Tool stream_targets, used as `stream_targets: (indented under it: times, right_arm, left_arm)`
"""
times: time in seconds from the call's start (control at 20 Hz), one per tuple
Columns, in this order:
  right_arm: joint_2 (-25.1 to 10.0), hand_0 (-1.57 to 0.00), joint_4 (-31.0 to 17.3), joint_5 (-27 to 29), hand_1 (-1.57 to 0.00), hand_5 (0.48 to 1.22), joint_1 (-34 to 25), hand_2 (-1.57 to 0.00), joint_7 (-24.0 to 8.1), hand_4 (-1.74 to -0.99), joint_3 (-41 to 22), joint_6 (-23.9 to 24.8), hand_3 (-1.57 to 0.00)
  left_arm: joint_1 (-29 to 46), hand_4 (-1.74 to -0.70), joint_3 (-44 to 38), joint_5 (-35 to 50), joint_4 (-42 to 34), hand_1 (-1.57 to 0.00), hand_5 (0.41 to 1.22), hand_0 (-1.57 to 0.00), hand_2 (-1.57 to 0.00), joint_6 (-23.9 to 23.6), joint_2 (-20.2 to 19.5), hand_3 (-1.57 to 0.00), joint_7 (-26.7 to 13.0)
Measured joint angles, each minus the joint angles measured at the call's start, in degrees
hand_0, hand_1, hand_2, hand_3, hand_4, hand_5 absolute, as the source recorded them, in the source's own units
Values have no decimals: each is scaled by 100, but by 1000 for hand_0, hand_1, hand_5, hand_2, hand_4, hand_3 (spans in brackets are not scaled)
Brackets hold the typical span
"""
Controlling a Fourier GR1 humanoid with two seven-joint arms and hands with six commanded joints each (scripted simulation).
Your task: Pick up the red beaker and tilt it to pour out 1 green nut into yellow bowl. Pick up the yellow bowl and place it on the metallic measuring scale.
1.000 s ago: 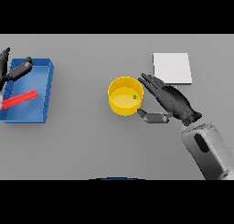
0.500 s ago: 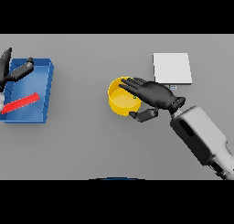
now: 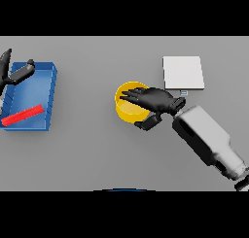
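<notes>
The yellow bowl (image 3: 127, 109) stands in the middle of the table. My right hand (image 3: 156, 100) lies over its right half, open. Its fingers (image 3: 132, 93) stretch leftward across the bowl's mouth, and the thumb (image 3: 148, 122) sits outside the rim at the lower right. The hand hides the inside of the bowl, so no green nut shows. The red beaker (image 3: 22, 115) lies on its side in the blue tray (image 3: 48, 93) at the left. My left hand (image 3: 14, 73) rests open at the tray's far left corner. The pale square scale (image 3: 183, 73) sits behind and to the right of the bowl.
The blue tray takes up the left edge of the table. A small tab (image 3: 184, 92) juts from the scale's near edge, close to my right wrist. My right forearm (image 3: 206, 140) crosses the lower right of the table.
My right hand has slid left from beside the bowl to over its mouth, covering the green nut. The bowl and left hand have stayed put, but the beaker has shifted a little toward the tray's near side.
</notes>
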State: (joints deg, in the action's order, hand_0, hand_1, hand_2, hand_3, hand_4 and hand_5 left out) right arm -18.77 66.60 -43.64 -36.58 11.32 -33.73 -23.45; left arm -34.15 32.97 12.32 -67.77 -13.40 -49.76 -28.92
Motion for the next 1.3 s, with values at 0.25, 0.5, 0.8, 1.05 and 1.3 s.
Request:
stream_targets:
  times: [0.25, 0.5, 0.8, 1.05, 1.3]
  right_arm:
    - [-19, 1, -246, -137, 1, 690, -134, 1, 33, -1307, -197, -201, 1]
    - [145, -16, -382, -213, -40, 784, -255, -68, -188, -1339, -302, -325, -94]
    - [108, -1027, -332, -275, -991, 1090, -335, -965, -226, -1571, -420, -581, -691]
    - [-28, -1393, -222, -121, -1381, 1178, -310, -1314, -125, -1682, -455, -841, -1142]
    - [-105, -1513, -137, -57, -1509, 1207, -314, -1453, -165, -1722, -420, -800, -1192]
  left_arm:
    - [4, -797, 23, -68, 93, 1, 735, 1, 1, -48, 46, 1, 81]
    - [-44, -792, -36, -7, 87, 1, 725, 1, 1, 4, -10, 1, 35]
    - [-2, -800, -55, -6, 4, 1, 727, 1, 1, -48, -65, 1, 33]
    - [-50, -802, -33, -19, 27, 1, 725, 1, 1, -30, -29, 1, 1]
    - [16, -803, -23, -12, -98, 1, 725, 1, 1, -81, -49, 1, 31]
